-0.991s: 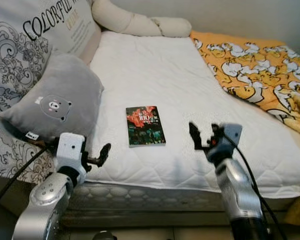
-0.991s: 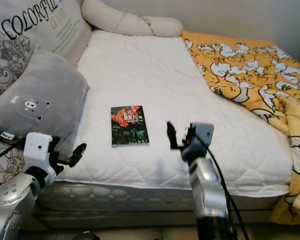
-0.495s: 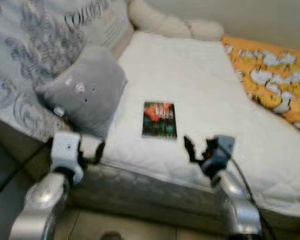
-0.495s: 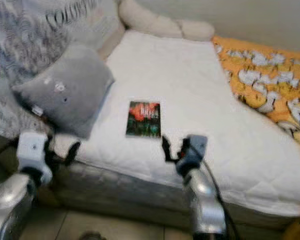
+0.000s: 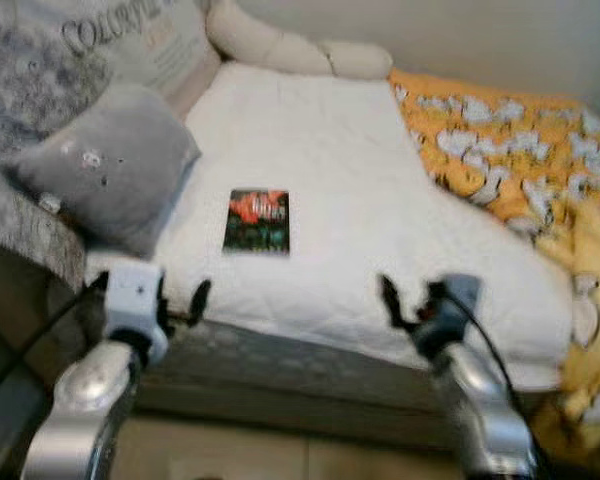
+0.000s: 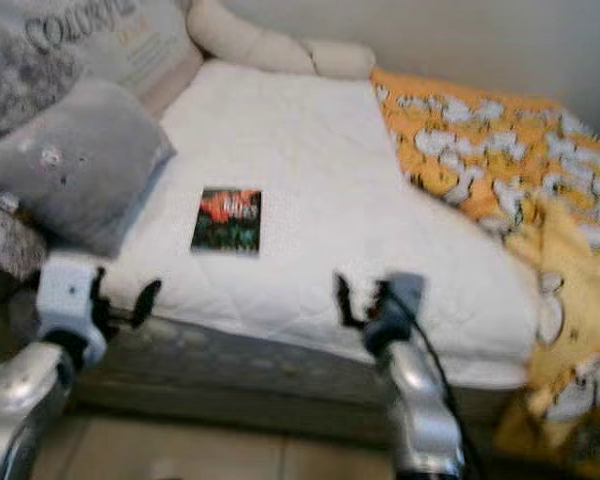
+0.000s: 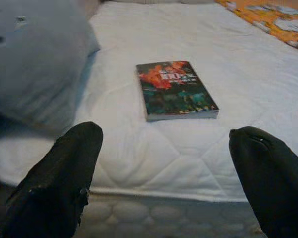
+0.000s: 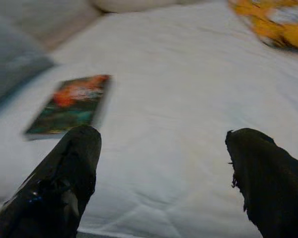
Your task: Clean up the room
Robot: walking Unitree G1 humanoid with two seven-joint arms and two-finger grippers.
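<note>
**Book waits on the mattress**

Paperback book (image 5: 257,221) lies flat on the white mattress (image 5: 340,170), grey bear cushion (image 5: 105,165) at its nine o'clock. Left gripper (image 7: 169,173) and right gripper (image 8: 164,178) hover at the near edge, both spread wide, empty.

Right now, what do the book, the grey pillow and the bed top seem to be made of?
Book: looks like a paperback, thin printed cover with a slight sheen.
Grey pillow: seems soft matte fabric, plush perhaps; it sags and rounds at the edges.
Bed top: white quilted cloth, stitched lines visible, probably a mattress pad.
</note>
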